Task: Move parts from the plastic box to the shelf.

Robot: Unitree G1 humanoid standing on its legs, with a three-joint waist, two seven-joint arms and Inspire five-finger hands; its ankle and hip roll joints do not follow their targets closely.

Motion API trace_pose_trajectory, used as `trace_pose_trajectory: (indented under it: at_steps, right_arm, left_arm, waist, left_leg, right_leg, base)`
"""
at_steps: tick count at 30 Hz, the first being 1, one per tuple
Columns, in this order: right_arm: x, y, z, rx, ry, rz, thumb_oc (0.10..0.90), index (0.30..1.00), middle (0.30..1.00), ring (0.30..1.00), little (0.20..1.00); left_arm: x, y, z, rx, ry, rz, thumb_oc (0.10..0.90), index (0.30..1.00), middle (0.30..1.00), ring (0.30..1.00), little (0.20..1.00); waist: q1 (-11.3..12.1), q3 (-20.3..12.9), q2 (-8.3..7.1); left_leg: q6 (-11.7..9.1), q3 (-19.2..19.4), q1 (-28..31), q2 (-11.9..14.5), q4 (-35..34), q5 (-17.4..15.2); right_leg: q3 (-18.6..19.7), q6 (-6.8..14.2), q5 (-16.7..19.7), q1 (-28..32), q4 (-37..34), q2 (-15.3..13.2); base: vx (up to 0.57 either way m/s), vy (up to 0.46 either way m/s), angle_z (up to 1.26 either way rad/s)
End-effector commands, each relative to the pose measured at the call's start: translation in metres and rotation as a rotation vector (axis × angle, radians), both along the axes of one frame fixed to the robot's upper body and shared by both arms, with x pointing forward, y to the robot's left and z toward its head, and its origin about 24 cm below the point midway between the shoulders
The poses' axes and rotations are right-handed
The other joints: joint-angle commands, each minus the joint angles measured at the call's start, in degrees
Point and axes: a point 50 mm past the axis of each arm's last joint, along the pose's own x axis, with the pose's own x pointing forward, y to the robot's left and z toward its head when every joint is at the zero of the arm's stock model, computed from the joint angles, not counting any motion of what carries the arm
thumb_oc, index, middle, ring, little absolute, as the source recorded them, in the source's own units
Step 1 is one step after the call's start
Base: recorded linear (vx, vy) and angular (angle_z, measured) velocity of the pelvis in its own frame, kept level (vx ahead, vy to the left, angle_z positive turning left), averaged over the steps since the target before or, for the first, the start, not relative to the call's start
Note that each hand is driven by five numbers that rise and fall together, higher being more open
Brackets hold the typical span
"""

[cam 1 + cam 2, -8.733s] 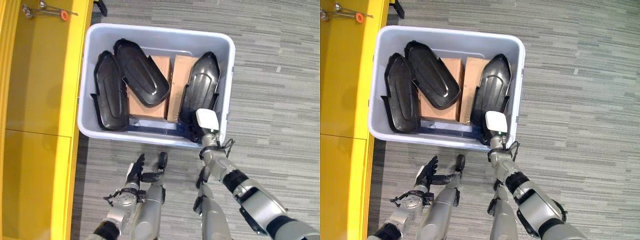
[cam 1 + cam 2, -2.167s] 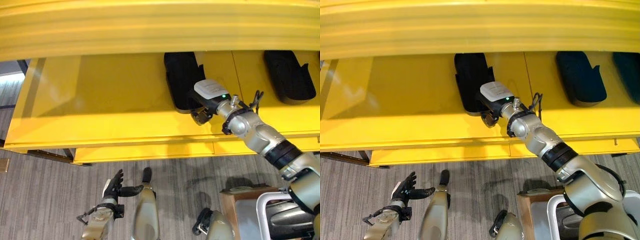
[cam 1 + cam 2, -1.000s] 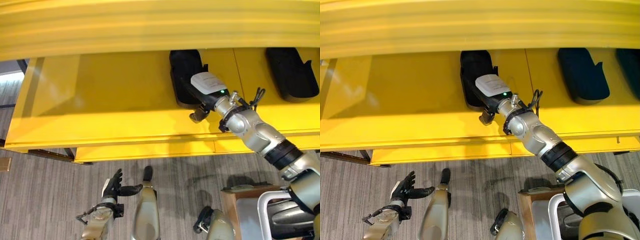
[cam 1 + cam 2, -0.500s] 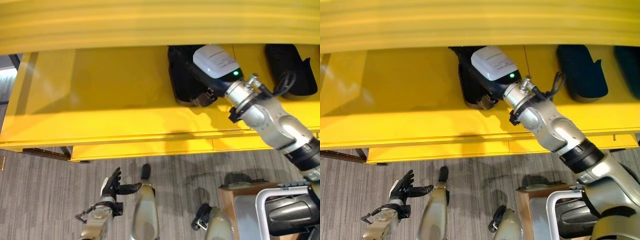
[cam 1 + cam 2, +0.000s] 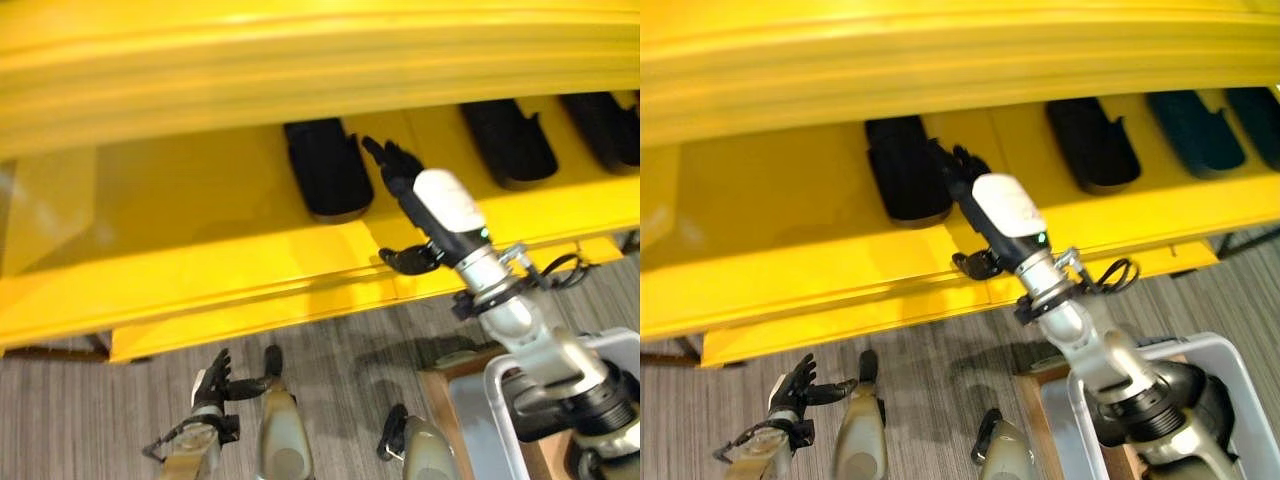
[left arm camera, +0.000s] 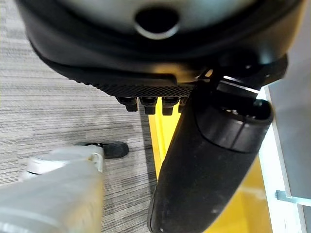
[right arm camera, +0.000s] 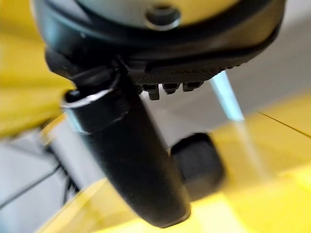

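Note:
A black moulded part (image 5: 322, 168) lies on the yellow shelf (image 5: 180, 205), under its upper ledge. My right hand (image 5: 397, 168) hovers just right of that part, open with fingers spread and the thumb held apart, holding nothing. In the right wrist view the thumb (image 7: 131, 160) stands before a blurred black part (image 7: 197, 165). More black parts (image 5: 508, 140) (image 5: 605, 125) lie further right on the shelf. My left hand (image 5: 212, 382) hangs low over the floor, open and empty. A corner of the pale plastic box (image 5: 500, 410) shows at the lower right.
The shelf's left half is bare yellow surface. Its front lip (image 5: 250, 310) runs across the view above grey striped floor (image 5: 60, 420). The upper ledge (image 5: 300, 60) overhangs the parts.
My right hand has come off the left black part and now stands beside it with fingers spread. The part stays on the shelf. The camera has shifted. The left hand has moved but is still open and empty.

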Motion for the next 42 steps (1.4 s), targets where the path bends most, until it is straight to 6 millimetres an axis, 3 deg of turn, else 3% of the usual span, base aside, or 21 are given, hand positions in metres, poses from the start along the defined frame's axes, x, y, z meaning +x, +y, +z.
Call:
trace_pose_trajectory:
  at_steps: [1,4,7,10,11,12,13,15,16,22,25,28,29,31,32,33,34,35,37,38,42]
  right_arm:
    - [-0.011,0.002,0.044,0.162,-0.192,0.08,0.9,1.0,1.0,1.0,1.0]
    - [-0.013,-0.011,0.036,0.196,-0.164,0.037,0.9,1.0,1.0,1.0,1.0]
    - [-0.015,-0.017,0.031,0.219,-0.145,0.018,0.9,1.0,1.0,1.0,1.0]
    - [-0.013,-0.018,0.024,0.251,-0.108,0.02,0.9,1.0,1.0,1.0,1.0]
    - [-0.01,-0.016,0.021,0.26,-0.086,0.029,0.9,1.0,1.0,1.0,1.0]
    - [-0.01,-0.011,0.018,0.258,-0.051,0.067,0.9,1.0,1.0,1.0,1.0]
    - [-0.012,-0.01,0.014,0.255,-0.027,0.083,0.9,1.0,1.0,1.0,1.0]
    - [-0.013,-0.012,0.004,0.28,0.02,0.072,0.9,1.0,1.0,1.0,1.0]
    - [-0.015,-0.015,-0.007,0.317,0.064,0.045,0.9,1.0,1.0,1.0,1.0]
    - [-0.019,-0.017,-0.012,0.344,0.093,0.032,0.9,1.0,1.0,1.0,1.0]
    - [-0.018,-0.013,-0.015,0.343,0.105,0.039,0.9,1.0,1.0,1.0,1.0]
    - [-0.018,-0.013,-0.015,0.343,0.105,0.039,0.9,1.0,1.0,1.0,1.0]
    - [-0.014,-0.004,-0.012,0.37,0.103,0.069,0.9,1.0,1.0,1.0,1.0]
    - [-0.013,-0.003,-0.01,0.375,0.096,0.074,0.9,1.0,1.0,1.0,1.0]
    - [-0.01,0.002,-0.007,0.372,0.079,0.08,0.9,1.0,1.0,1.0,1.0]
    - [-0.009,0.002,-0.007,0.372,0.078,0.081,0.9,1.0,1.0,1.0,1.0]
    - [-0.008,0.005,-0.005,0.379,0.072,0.09,0.9,1.0,1.0,1.0,1.0]
    - [-0.007,0.008,-0.006,0.39,0.074,0.092,0.9,1.0,1.0,1.0,1.0]
    - [-0.004,0.012,-0.006,0.384,0.083,0.101,0.9,1.0,1.0,1.0,1.0]
    - [-0.002,0.013,-0.005,0.389,0.078,0.1,0.9,1.0,1.0,1.0,1.0]
    - [-0.003,0.008,-0.005,0.386,0.068,0.064,0.9,1.0,1.0,1.0,1.0]
  left_arm:
    - [0.005,0.005,0.012,0.057,-0.079,-0.031,0.9,1.0,1.0,1.0,1.0]
    - [0.002,0.001,0.012,0.043,-0.091,-0.033,0.9,1.0,1.0,1.0,1.0]
    - [0.001,-0.002,0.01,0.029,-0.092,-0.024,0.9,1.0,1.0,1.0,1.0]
    - [-0.003,-0.006,0.008,0.002,-0.1,-0.008,0.9,1.0,1.0,1.0,1.0]
    - [-0.004,-0.008,0.007,-0.006,-0.105,-0.002,0.9,1.0,1.0,1.0,1.0]
    - [-0.006,-0.011,0.005,-0.021,-0.1,-0.006,0.9,1.0,1.0,1.0,1.0]
    - [-0.008,-0.014,0.004,-0.031,-0.096,-0.026,0.9,1.0,1.0,1.0,1.0]
    - [-0.012,-0.015,0.003,-0.036,-0.089,-0.041,0.9,1.0,1.0,1.0,1.0]
    - [-0.016,-0.017,0.001,-0.032,-0.077,-0.053,0.9,1.0,1.0,1.0,1.0]
    - [-0.018,-0.015,0.001,-0.02,-0.069,-0.063,0.9,1.0,1.0,1.0,1.0]
    - [-0.016,-0.016,0.002,-0.013,-0.071,-0.077,0.9,1.0,1.0,1.0,1.0]
    - [-0.016,-0.016,0.002,-0.013,-0.071,-0.077,0.9,1.0,1.0,1.0,1.0]
    - [-0.012,-0.014,0.006,-0.003,-0.091,-0.067,0.9,1.0,1.0,1.0,1.0]
    - [-0.01,-0.013,0.007,-0.001,-0.098,-0.06,0.9,1.0,1.0,1.0,1.0]
    - [-0.007,-0.009,0.011,0.008,-0.114,-0.039,0.9,1.0,1.0,1.0,1.0]
    - [-0.007,-0.009,0.011,0.008,-0.115,-0.038,0.9,1.0,1.0,1.0,1.0]
    - [-0.006,-0.006,0.013,0.012,-0.124,-0.026,0.9,1.0,1.0,1.0,1.0]
    - [-0.007,-0.002,0.015,0.013,-0.134,0.006,0.9,1.0,1.0,1.0,1.0]
    - [-0.012,-0.001,0.012,0.003,-0.12,0.012,0.9,1.0,1.0,1.0,1.0]
    - [-0.012,0.002,0.013,0.005,-0.127,0.027,0.9,1.0,1.0,1.0,1.0]
    - [-0.013,0.003,0.012,0.004,-0.119,0.034,0.9,1.0,1.0,1.0,1.0]
  waist:
    - [-0.7,-8.49,-1.75]
    - [-2.01,-10.25,-1.83]
    - [-2.2,-11.17,-1.81]
    - [-1.33,-11.02,-2.26]
    - [-1.03,-10.9,-2.72]
    - [-0.94,-11.4,-3.38]
    - [-0.8,-12.2,-3.52]
    - [-0.92,-13.7,-3.3]
    - [-2.01,-14.82,-3.22]
    - [-2.94,-16.42,-2.56]
    - [-3.6,-16.5,-2.17]
    - [-3.47,-16.48,-2.18]
    - [-4.27,-16.05,-1.65]
    - [-3.62,-15.76,-1.62]
    - [-2.83,-14.26,-1.0]
    - [-2.77,-14.34,-1.1]
    - [-2.07,-13.72,-0.79]
    - [-0.95,-13.3,-0.09]
    - [-1.17,-13.25,0.17]
    - [-0.8,-13.07,0.25]
    - [-1.69,-12.85,-0.34]
  left_leg:
    - [-2.23,-0.42,1.93,2.11,-7.96,7.9]
    - [-2.89,-0.07,3.41,2.47,-8.33,8.56]
    - [-2.7,-4.24,4.03,0.4,-7.89,8.01]
    - [-0.74,-15.39,4.84,-6.05,-6.7,3.03]
    - [0.33,-19.19,4.49,-9.49,-4.55,0.09]
    - [2.35,-20.34,4.41,-15.62,-0.96,-4.49]
    - [3.78,-20.42,4.82,-19.69,1.12,-7.08]
    - [5.86,-21.39,6.52,-22.84,0.0,-8.34]
    - [6.03,-20.48,7.84,-22.45,-2.54,-7.53]
    - [6.61,-16.83,10.87,-21.02,-7.62,-6.63]
    - [7.49,-14.04,11.86,-21.24,-7.81,-7.43]
    - [7.5,-13.92,11.9,-21.22,-7.82,-7.45]
    - [8.55,-11.41,12.68,-21.56,-6.78,-9.11]
    - [8.71,-10.1,12.21,-21.45,-6.07,-9.39]
    - [9.16,-7.72,12.38,-20.65,-5.19,-10.56]
    - [9.11,-7.61,12.11,-20.68,-5.19,-10.36]
    - [8.84,-5.91,12.32,-20.02,-5.19,-10.66]
    - [8.2,-3.8,12.82,-18.58,-5.38,-10.93]
    - [7.53,-2.44,14.26,-17.26,-6.67,-10.72]
    - [6.96,-1.68,14.78,-16.38,-7.06,-10.89]
    - [5.65,-2.54,17.8,-15.46,-8.52,-12.06]
  right_leg:
    - [-0.79,-5.1,6.81,3.58,-12.03,7.78]
    - [1.88,-4.9,8.48,4.88,-16.47,9.33]
    - [4.41,-5.08,10.43,5.39,-19.41,9.83]
    - [8.68,-5.4,11.67,5.89,-20.85,10.53]
    - [10.63,-5.56,12.51,5.96,-21.51,10.82]
    - [13.56,-5.43,14.31,6.18,-23.07,11.14]
    - [15.22,-5.3,15.05,6.57,-23.89,11.35]
    - [17.38,-4.75,16.08,6.42,-24.93,12.47]
    - [18.41,-3.72,17.27,6.6,-26.22,12.49]
    - [20.72,-2.93,17.92,7.2,-27.74,12.25]
    - [23.85,-2.41,18.48,7.06,-27.27,12.45]
    - [23.97,-2.4,18.49,7.06,-27.26,12.47]
    - [27.67,-1.88,18.7,6.22,-25.66,13.21]
    - [28.66,-1.73,18.45,5.01,-24.14,13.6]
    - [24.79,-0.93,17.05,2.58,-18.51,13.03]
    - [24.9,-0.92,17.22,2.28,-18.46,13.01]
    - [19.89,-0.29,17.4,1.16,-17.32,10.8]
    - [12.04,-0.55,17.9,0.79,-17.5,6.47]
    - [8.87,-0.6,20.84,0.59,-19.24,3.37]
    - [6.93,0.02,22.8,-0.67,-20.7,0.52]
    - [7.14,2.61,28.56,-1.71,-25.5,-3.7]
  base:
    - [0.0,-0.023,-0.43]
    - [0.0,-0.038,-0.43]
    - [-0.02,-0.014,-0.56]
    - [0.0,-0.042,-1.02]
    - [-0.01,-0.039,-1.44]
    - [0.02,0.01,-1.48]
    - [0.05,0.063,-1.58]
    - [0.1,0.128,-1.44]
    - [0.07,0.135,-1.02]
    - [0.06,0.096,-0.19]
    - [0.03,0.095,-0.38]
    - [0.01,0.055,-0.41]
    - [0.01,0.119,-0.05]
    - [-0.04,0.089,-0.63]
    - [-0.06,0.038,-1.4]
    - [-0.07,0.014,-1.45]
    - [-0.02,-0.043,-1.16]
    - [0.01,-0.079,-1.21]
    - [0.07,-0.126,-1.18]
    - [0.11,-0.137,-0.66]
    - [0.17,-0.167,-0.41]
